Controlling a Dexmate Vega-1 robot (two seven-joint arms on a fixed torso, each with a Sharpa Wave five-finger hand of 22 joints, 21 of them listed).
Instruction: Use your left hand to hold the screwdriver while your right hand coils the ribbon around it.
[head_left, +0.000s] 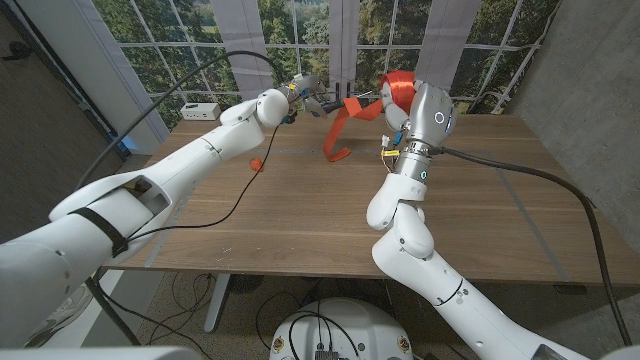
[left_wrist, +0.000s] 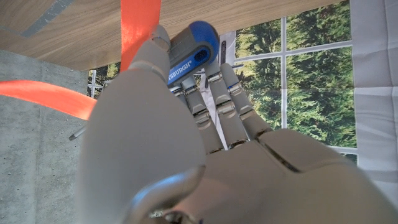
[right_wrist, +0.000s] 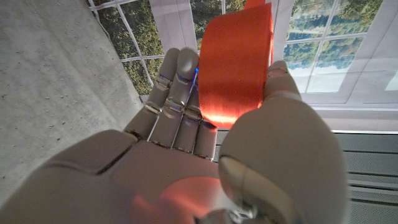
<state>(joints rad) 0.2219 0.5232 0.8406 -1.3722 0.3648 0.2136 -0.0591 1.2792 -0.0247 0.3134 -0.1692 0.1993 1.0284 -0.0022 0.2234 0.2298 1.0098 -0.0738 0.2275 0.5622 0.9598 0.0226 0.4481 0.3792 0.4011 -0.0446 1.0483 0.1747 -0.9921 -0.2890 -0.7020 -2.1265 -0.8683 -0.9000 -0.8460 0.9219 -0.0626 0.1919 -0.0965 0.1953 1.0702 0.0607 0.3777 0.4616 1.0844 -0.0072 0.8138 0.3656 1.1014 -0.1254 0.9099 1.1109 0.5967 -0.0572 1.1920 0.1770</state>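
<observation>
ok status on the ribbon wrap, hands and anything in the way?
Left hand holds the screwdriver by its blue handle, raised over the table. Right hand grips the orange ribbon; loose tail hangs down to the table. Nothing blocking.

1. One screwdriver (left_wrist: 194, 50), blue-handled.
2. One orange ribbon (head_left: 345, 125).
3. Two robot hands: left hand (head_left: 303, 93), right hand (head_left: 402, 100).
4. One wooden worktop (head_left: 300, 210).
5. One small orange piece (head_left: 256, 163) on the worktop.
</observation>
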